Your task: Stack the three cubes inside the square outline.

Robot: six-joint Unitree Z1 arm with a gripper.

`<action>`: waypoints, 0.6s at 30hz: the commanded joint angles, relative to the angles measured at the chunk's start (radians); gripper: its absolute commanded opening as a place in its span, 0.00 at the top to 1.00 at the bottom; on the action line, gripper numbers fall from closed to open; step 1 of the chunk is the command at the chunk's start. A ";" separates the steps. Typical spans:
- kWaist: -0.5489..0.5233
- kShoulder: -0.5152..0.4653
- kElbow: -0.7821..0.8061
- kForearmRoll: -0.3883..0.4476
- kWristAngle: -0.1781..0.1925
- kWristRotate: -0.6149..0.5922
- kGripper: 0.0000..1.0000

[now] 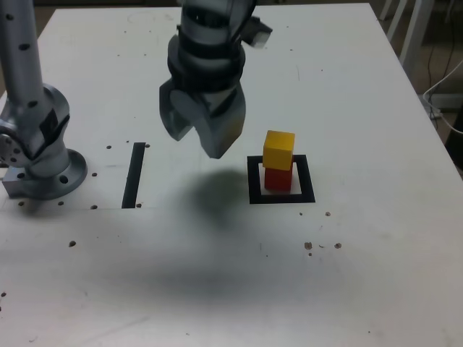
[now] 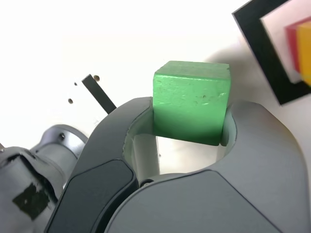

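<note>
The gripper [image 1: 205, 134] is clamped on the green cube [image 2: 191, 102] up above the table [image 1: 362, 87], and the yellow cube [image 1: 279, 150], sitting on the red cube [image 1: 278, 178] inside the square outline [image 1: 254, 181], lies at about four o'clock from it in the exterior view.

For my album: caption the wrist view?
Gripper clamps green cube near the black square outline.

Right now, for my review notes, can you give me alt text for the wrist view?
The end effector is shut on a green cube, held above a white table. Beyond it, a corner of the black square outline shows, with the red cube and yellow cube partly visible inside it. A straight black strip lies farther off.
</note>
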 commanded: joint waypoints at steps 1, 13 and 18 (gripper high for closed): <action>0.001 -0.004 -0.039 0.036 -0.012 -0.014 0.74; 0.001 0.066 -0.220 0.145 -0.089 -0.094 0.74; 0.001 0.103 -0.267 0.164 -0.123 -0.163 0.74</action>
